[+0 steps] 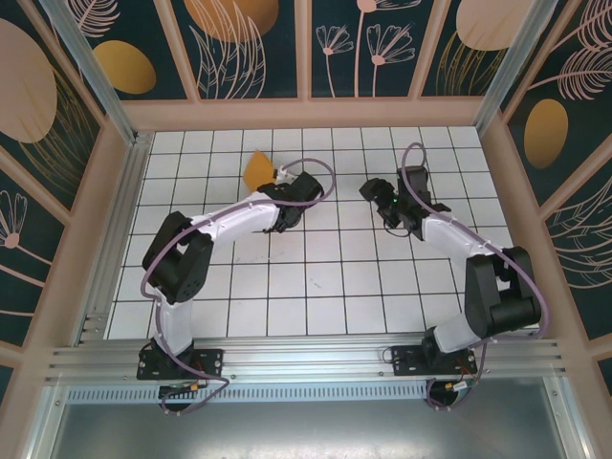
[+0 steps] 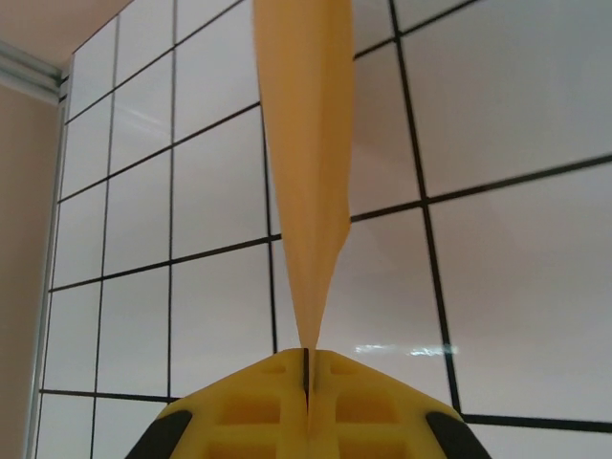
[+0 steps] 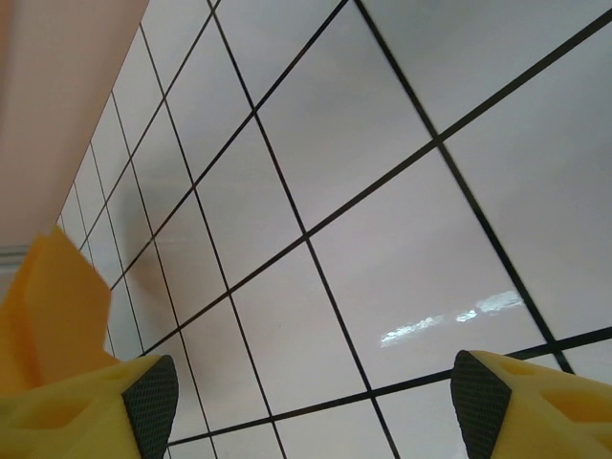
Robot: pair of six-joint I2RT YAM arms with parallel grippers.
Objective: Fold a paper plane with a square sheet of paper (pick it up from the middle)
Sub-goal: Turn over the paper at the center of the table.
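1. The paper plane point(image 2: 304, 172), a narrow orange dart, stands over the far-left tiles of the white gridded bench point(image 1: 325, 287), seemingly lifted clear of it.
2. The left claw point(image 2: 308, 368) is clamped on the plane's pointed end, its yellow fingers point(image 2: 263, 402) pressed together.
3. The right claw point(image 3: 311, 392) hangs to the right, apart from the paper, spread wide and holding nothing.
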